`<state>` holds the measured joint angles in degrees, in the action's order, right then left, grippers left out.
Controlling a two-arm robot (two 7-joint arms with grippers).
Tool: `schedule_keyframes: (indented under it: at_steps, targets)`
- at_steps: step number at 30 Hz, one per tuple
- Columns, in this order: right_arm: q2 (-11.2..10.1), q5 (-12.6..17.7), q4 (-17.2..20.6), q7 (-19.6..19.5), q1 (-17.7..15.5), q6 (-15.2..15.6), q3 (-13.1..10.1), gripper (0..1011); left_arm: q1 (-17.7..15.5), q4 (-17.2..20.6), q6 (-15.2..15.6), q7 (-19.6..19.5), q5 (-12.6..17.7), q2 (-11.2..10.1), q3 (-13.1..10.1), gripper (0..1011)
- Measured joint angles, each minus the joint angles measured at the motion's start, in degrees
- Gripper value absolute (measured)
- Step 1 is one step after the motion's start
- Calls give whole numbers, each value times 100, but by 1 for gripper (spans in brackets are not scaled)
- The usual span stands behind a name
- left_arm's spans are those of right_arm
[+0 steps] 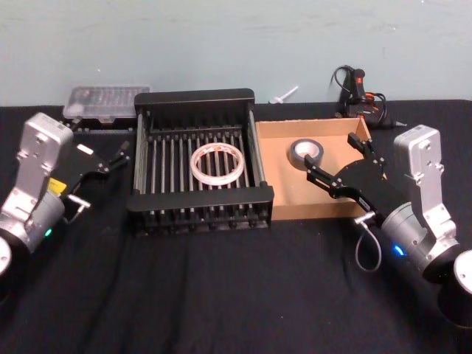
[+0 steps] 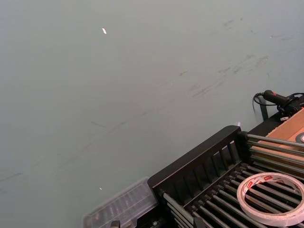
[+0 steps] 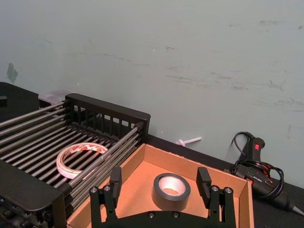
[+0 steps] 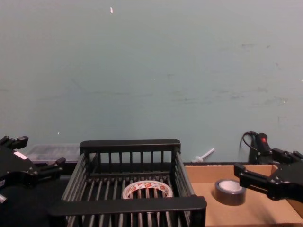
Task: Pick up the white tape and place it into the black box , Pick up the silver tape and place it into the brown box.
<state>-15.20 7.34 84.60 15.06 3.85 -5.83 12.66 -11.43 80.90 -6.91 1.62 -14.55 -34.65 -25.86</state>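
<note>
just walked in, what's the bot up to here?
Sorting tape rolls, and both look placed. The white tape lies flat in the black box; the silver tape sits in the brown box. The right gripper hovers open over the brown box, holding nothing. The left gripper is open, left of the black box.

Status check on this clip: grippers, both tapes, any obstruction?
Left gripper open, beside black box. Right gripper open over brown box. White tape in black box, silver tape in brown. No obstruction.

Both arms are silver-grey with blue-green indicator lights, each ending in a black hand with screwed fingers.
</note>
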Motion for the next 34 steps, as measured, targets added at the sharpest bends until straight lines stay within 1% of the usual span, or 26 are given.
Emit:
schedule_keyframes:
  at_steps: [34]
  targets:
    - [0,0,0,0,0,0,0,1002,0,0,0,0,0,0,0,1001]
